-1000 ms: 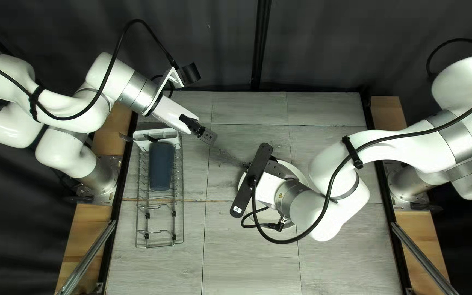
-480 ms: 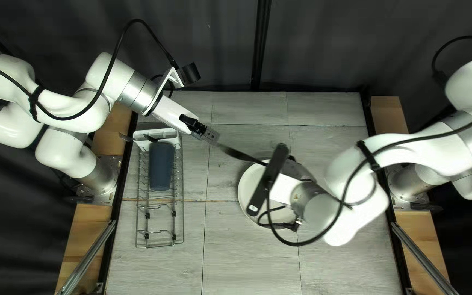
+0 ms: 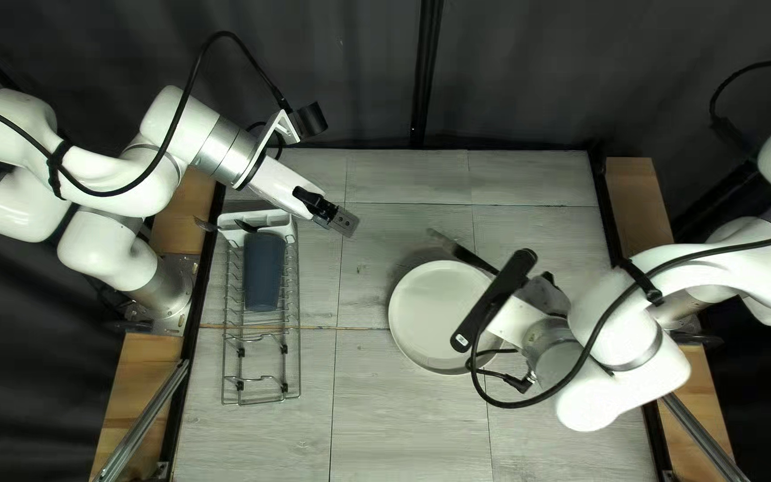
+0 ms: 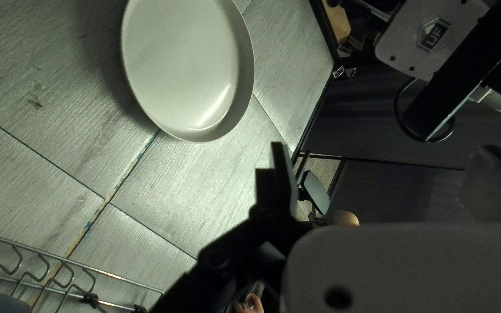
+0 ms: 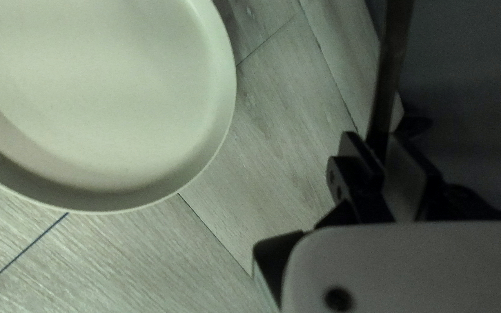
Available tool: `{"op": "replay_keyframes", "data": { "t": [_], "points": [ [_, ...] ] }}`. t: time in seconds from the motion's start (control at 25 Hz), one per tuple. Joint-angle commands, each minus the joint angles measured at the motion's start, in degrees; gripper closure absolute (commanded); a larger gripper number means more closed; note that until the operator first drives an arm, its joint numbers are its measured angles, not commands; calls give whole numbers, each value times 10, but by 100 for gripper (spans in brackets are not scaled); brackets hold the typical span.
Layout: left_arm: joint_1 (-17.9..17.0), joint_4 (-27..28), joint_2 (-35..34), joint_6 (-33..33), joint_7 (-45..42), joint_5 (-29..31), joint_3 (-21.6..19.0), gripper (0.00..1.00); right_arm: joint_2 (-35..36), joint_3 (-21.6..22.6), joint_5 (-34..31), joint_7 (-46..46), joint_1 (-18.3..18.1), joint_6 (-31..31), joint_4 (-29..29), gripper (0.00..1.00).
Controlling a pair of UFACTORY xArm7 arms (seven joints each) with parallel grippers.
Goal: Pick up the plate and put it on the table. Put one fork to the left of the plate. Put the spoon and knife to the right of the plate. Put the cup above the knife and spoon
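Note:
The white plate [image 3: 437, 308] lies on the table, its right edge beneath my right arm. My right gripper [image 3: 544, 291] is above that side, fingertips hidden. In its own view my right gripper [image 5: 382, 136] is shut on a knife [image 5: 394, 52], beside the plate [image 5: 100, 104]. The knife [image 3: 463, 253] slants out past the plate's top edge. My left gripper [image 3: 343, 221] hangs between rack and plate; its wrist view shows the gripper [image 4: 381, 148] open and holding nothing. A blue cup [image 3: 263, 272] lies in the rack. Cutlery [image 3: 204, 224] juts from the rack's holder; its type is unclear.
The wire rack [image 3: 288, 370] stands along the table's left side, with a white cutlery holder [image 3: 265, 220] at its far end. In the left wrist view, a person's hand [image 4: 253, 304] shows low beyond the gripper links, and a chair [image 4: 314, 191] stands beyond the table.
My right arm has moved right, carrying the knife away from my left gripper and uncovering more of the plate. My left arm has stayed still.

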Motion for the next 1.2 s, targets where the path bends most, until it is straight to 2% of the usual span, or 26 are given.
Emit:
{"op": "replay_keyframes", "data": {
  "t": [0.04, 0.12, 0.28, 0.44, 0.76, 0.84, 0.92, 1.2],
  "points": [
    [0, 0, 0, 0, 0, 0, 0, 0, 0, 0, 0, 0, 0, 0, 0, 100],
    [0, 0, 0, 0, 0, 0, 0, 0, -14, -4, -3, 9, -4, -19, -10, 100],
    [0, 0, 0, 0, 0, 0, 0, 0, -53, -32, 66, 83, -29, -59, -30, 100],
    [0, 0, 0, 0, 0, 0, 0, 0, -72, -41, 127, 173, -39, -49, -34, 100],
    [0, 0, 0, 0, 0, 0, 0, 0, -71, -40, 131, 178, -40, -47, -33, 100],
    [0, 0, 0, 0, 0, 0, 0, 0, -73, -35, 109, 188, -37, -61, -50, 100],
    [0, 0, 0, 0, 0, 0, 0, 0, -79, -38, 119, 213, -40, -76, -59, 100],
    [0, 0, 0, 0, 0, 0, 0, 0, -94, -63, 229, 309, -59, -116, -83, 100]
  ]
}}
